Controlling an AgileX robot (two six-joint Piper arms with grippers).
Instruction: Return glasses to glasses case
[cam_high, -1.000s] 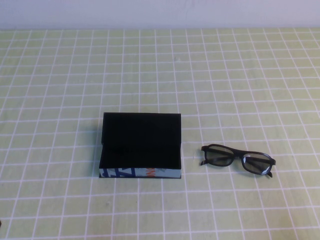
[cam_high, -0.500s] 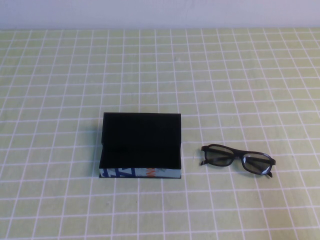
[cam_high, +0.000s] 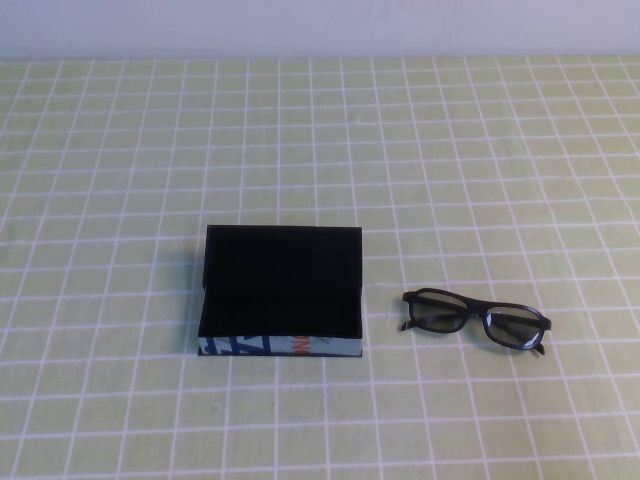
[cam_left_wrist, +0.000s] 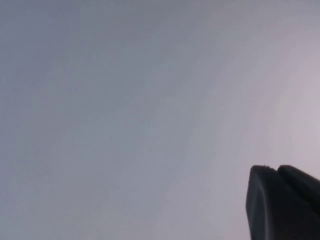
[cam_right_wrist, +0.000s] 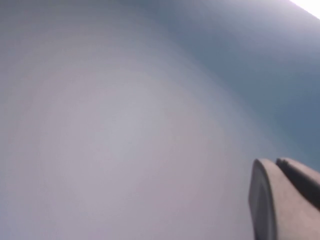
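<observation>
Lying open on the green-checked tabletop (cam_high: 120, 180), the glasses case (cam_high: 280, 290) shows its black interior, lid up at the far side, blue-and-white patterned wall w/ orange mark facing the robot. The glasses (cam_high: 476, 320) sit on the tabletop near the case's right, apart from it. Left hand (cam_left_wrist: 282, 202) and right hand (cam_right_wrist: 282, 197) appear only in wrist views, facing blank wall; spread or pressed together: cannot tell
</observation>
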